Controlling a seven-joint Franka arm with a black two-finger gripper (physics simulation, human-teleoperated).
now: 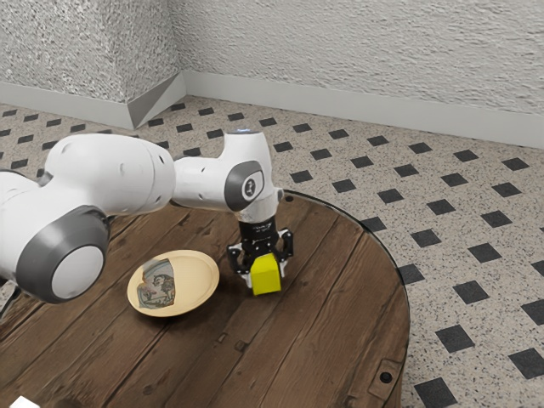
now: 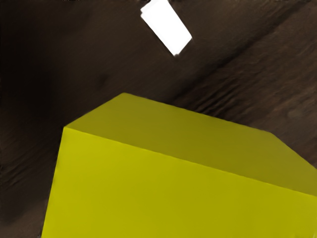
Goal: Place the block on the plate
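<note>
My gripper (image 1: 266, 277) is low over the wooden table in the exterior view, with the yellow block (image 1: 266, 276) at its lower end. In the wrist view the block (image 2: 173, 188) is large and close under the hand, its edges slanted. The cream plate (image 1: 197, 291) lies apart from the block, toward the exterior view's left. Whether the block touches the table is unclear.
A grey, patterned piece (image 1: 158, 286) lies on the plate. The round table (image 1: 340, 340) has its curved edge beyond the gripper. A white object (image 1: 24, 403) is near the exterior view's lower left corner; a white piece (image 2: 167, 26) appears beyond the block.
</note>
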